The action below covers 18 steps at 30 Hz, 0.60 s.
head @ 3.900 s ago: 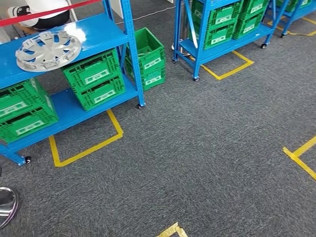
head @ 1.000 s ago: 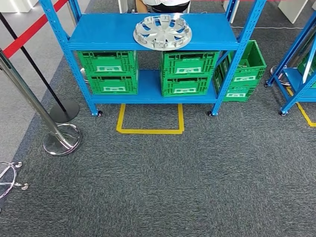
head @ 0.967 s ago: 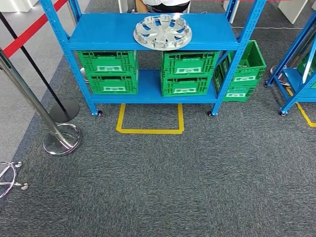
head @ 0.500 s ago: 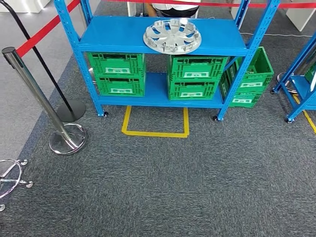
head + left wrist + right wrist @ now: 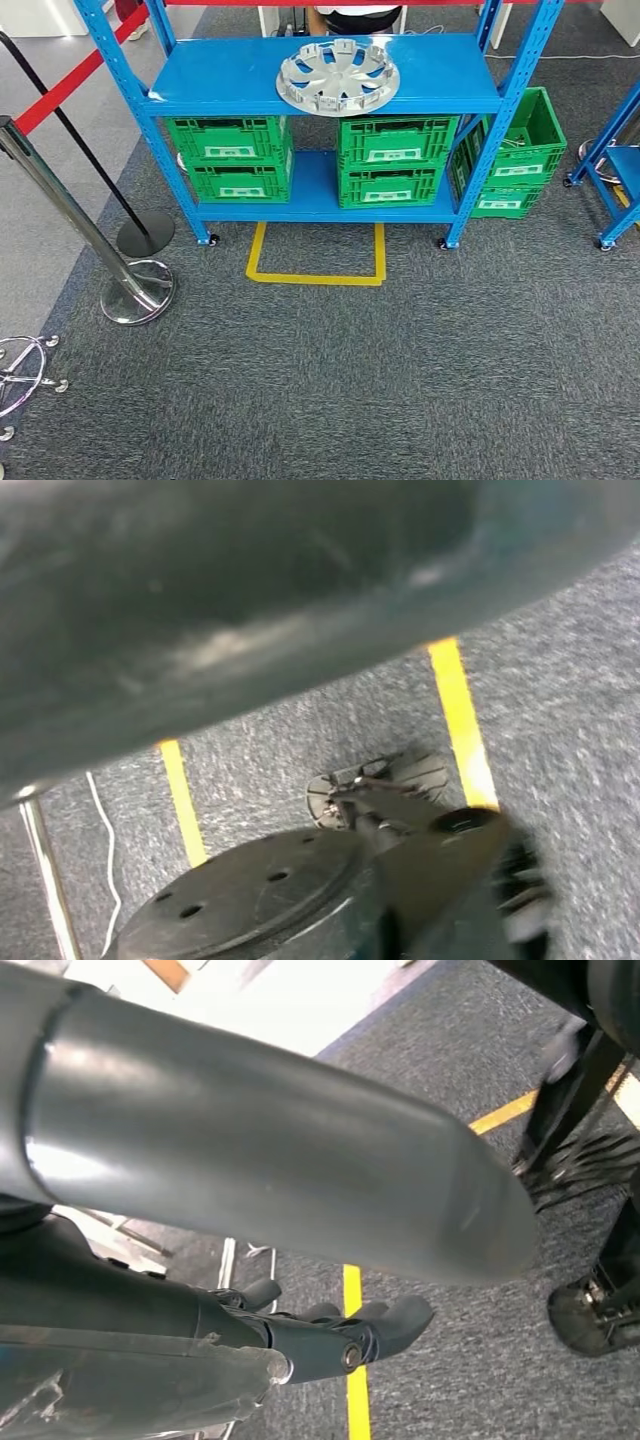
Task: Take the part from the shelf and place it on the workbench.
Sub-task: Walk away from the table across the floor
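- The part [image 5: 337, 76], a silver wheel cover with open spokes, lies flat on the top board of the blue shelf [image 5: 219, 75], right of the board's middle; its near rim reaches the board's front edge and overhangs it slightly; bare blue board lies to either side of it.
- Under the top board sit two stacks of green crates [image 5: 389, 158] on the lower board, with a gap of bare board between the stacks; a further stack of two green crates [image 5: 524, 150] stands just outside the shelf's right post.
- On the grey carpet [image 5: 377, 380] directly in front of the shelf is a yellow tape outline [image 5: 315, 277], open toward the shelf; the carpet from there toward the camera is an unbroken stretch.
- To the left stands a chrome stanchion [image 5: 83, 225] on a round base, tilted in the picture, with a red belt [image 5: 72, 82] running up toward the shelf's left post; a second, dark base [image 5: 146, 234] sits close to the shelf's left foot; a chrome chair base [image 5: 19, 375] lies at the left edge.
- At the right edge part of another blue rack [image 5: 615, 160] juts in, well apart from the shelf.
- Right hand [image 5: 355, 1335]: dark fingers lie along the arm, nothing seen in them; whether open or closed I cannot tell.
- Left hand: blurred in its wrist view; I cannot tell its state.
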### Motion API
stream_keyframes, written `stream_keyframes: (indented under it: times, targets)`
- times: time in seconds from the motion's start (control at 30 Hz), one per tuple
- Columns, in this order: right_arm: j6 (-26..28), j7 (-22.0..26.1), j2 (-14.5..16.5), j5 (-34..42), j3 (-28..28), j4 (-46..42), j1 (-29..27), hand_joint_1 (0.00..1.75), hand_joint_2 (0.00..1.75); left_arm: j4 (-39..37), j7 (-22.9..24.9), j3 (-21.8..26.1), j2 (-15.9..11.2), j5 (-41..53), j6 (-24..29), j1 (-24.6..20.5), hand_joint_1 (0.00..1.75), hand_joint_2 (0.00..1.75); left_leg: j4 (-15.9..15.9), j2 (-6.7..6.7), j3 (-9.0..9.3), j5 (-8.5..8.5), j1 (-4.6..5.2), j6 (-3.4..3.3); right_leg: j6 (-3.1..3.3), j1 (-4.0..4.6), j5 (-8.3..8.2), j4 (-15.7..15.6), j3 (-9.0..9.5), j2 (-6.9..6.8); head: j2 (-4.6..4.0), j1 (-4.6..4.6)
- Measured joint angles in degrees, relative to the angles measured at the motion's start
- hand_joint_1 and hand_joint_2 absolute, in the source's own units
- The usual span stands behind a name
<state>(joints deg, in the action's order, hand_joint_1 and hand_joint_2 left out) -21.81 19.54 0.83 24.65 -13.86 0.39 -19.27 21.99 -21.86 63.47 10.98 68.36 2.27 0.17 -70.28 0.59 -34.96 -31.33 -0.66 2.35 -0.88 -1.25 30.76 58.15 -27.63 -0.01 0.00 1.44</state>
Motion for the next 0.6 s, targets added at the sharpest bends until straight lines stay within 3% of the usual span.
stream_keyframes:
  times: [0.07, 0.1, 0.13, 0.17, 0.23, 0.27, 0.3, 0.33, 0.37, 0.4, 0.43, 0.47, 0.5, 0.53, 0.57, 0.6]
  targets:
    - [-0.01, 0.0, 0.0, 0.02, 0.0, 0.0, -0.16, 0.0, 0.0, -0.09, 0.0, 0.1, 0.0, 0.13, 0.03, 0.34, 0.0, 0.0, -3.38, -0.01, -4.36, -3.01, 0.04, -0.11, 0.13, 0.04, 1.49, -0.5, 1.79, -0.01, 0.0, -0.07]
    - [-0.02, 0.0, 0.0, 0.02, 0.0, 0.0, -0.25, 0.0, 0.0, -0.13, 0.0, 0.16, -0.02, 0.17, 0.04, 0.51, 0.0, 0.0, -2.71, -0.01, -5.35, -3.43, 0.1, -0.29, 0.14, 0.05, 2.25, -0.82, 3.03, 0.01, 0.0, -0.1]
    - [-0.03, 0.0, 0.0, 0.02, 0.0, 0.01, -0.31, 0.0, 0.0, -0.16, 0.0, 0.25, -0.04, 0.2, 0.07, 0.64, 0.0, 0.0, -0.57, -0.03, -5.7, -2.53, 0.19, -0.55, 0.1, 0.05, 3.05, -1.15, 4.45, 0.02, 0.0, -0.13]
    - [-0.04, 0.0, 0.0, 0.02, 0.0, 0.02, -0.35, 0.0, 0.0, -0.2, 0.0, 0.36, -0.09, 0.22, 0.08, 0.76, 0.0, 0.0, 2.5, -0.2, -5.76, 0.3, 0.36, -0.95, -0.02, 0.05, 3.88, -1.51, 5.79, 0.03, 0.0, -0.19]
    - [-0.09, 0.0, -0.02, 0.02, 0.0, 0.06, -0.42, 0.0, 0.0, -0.36, 0.01, 0.65, -0.17, 0.26, 0.08, 1.04, 0.0, 0.0, 8.77, -0.74, -5.67, 7.91, 0.86, -1.64, -0.55, 0.24, 5.67, -2.25, 8.2, 0.12, 0.0, -0.3]
    - [-0.11, 0.0, -0.04, 0.03, -0.01, 0.05, -0.43, 0.0, 0.0, -0.43, 0.01, 0.76, -0.19, 0.32, 0.09, 1.13, 0.0, 0.0, 10.45, -0.9, -5.43, 10.3, 1.07, -1.82, -0.9, 0.34, 6.4, -3.0, 9.53, 0.15, 0.0, -0.33]
    - [-0.15, 0.01, -0.07, 0.03, -0.01, 0.04, -0.36, 0.0, 0.0, -0.48, 0.01, 0.82, -0.18, 0.4, 0.09, 1.1, 0.0, 0.0, 11.28, -0.86, -4.93, 10.88, 1.16, -1.97, -1.37, 0.45, 6.45, -3.43, 10.71, 0.19, 0.0, -0.28]
    - [-0.17, 0.01, -0.14, 0.04, -0.02, 0.01, -0.17, 0.0, 0.0, -0.51, 0.01, 0.83, -0.14, 0.48, 0.1, 0.9, 0.0, 0.0, 11.17, -0.64, -3.98, 10.04, 1.06, -2.13, -1.83, 0.51, 5.86, -3.18, 11.36, 0.24, 0.01, -0.25]
    - [-0.24, 0.02, -0.2, 0.03, -0.02, -0.02, 0.13, 0.0, 0.0, -0.54, 0.0, 0.84, -0.13, 0.55, 0.12, 0.63, 0.0, 0.0, 11.52, -0.48, -2.87, 9.46, 0.92, -2.44, -2.21, 0.55, 4.49, -1.06, 11.0, 0.24, 0.01, -0.13]
    - [-0.31, 0.02, -0.25, 0.03, -0.03, -0.02, 0.44, 0.0, 0.0, -0.56, 0.0, 0.87, -0.15, 0.58, 0.13, 0.37, 0.0, 0.0, 11.86, -0.39, -1.68, 8.86, 0.76, -2.81, -2.57, 0.57, 2.83, 2.71, 9.25, 0.28, 0.01, 0.05]
    - [-0.36, 0.02, -0.29, 0.04, -0.03, -0.02, 0.68, 0.0, 0.0, -0.57, 0.06, 0.93, -0.17, 0.58, 0.19, 0.19, 0.0, 0.0, 12.1, -0.35, -0.42, 8.3, 0.64, -3.11, -2.75, 0.6, 1.91, 7.18, 6.68, 0.31, 0.01, 0.19]
    - [-0.42, 0.02, -0.3, 0.05, -0.04, -0.01, 0.75, 0.0, 0.0, -0.57, 0.2, 1.01, -0.21, 0.59, 0.31, 0.16, 0.0, 0.0, 12.36, -0.37, 0.8, 7.54, 0.59, -3.39, -2.83, 0.6, 2.16, 11.37, 3.75, 0.29, 0.0, 0.41]
    - [-0.43, -0.02, -0.3, 0.06, -0.04, 0.01, 0.64, 0.0, 0.0, -0.57, 0.52, 1.13, -0.22, 0.56, 0.53, 0.15, 0.0, 0.0, 12.51, -0.3, 1.97, 6.74, 0.59, -3.61, -2.85, 0.64, 4.13, 14.06, 1.01, 0.28, 0.0, 0.51]
    - [-0.42, -0.1, -0.32, 0.07, -0.04, 0.02, 0.44, 0.0, 0.0, -0.57, 1.01, 1.32, -0.22, 0.46, 0.85, 0.14, 0.0, 0.0, 12.6, -0.15, 3.11, 5.96, 0.61, -3.76, -2.8, 0.7, 7.3, 15.32, -1.36, 0.28, 0.0, 0.63]
    - [-0.4, -0.2, -0.34, 0.09, -0.04, 0.02, 0.26, 0.0, 0.44, -0.58, 1.56, 1.58, -0.21, 0.31, 1.18, 0.13, 0.0, 0.44, 12.66, 0.04, 4.17, 5.13, 0.63, -3.85, -2.74, 0.78, 10.58, 15.31, -3.28, 0.28, 0.0, 0.72]
    - [-0.38, -0.31, -0.37, 0.1, -0.04, 0.02, 0.13, 0.0, 0.87, -0.58, 2.08, 1.87, -0.19, 0.15, 1.5, 0.09, 0.0, 0.87, 12.66, 0.23, 5.13, 4.34, 0.66, -3.9, -2.63, 0.87, 12.74, 14.28, -4.76, 0.29, 0.0, 0.83]
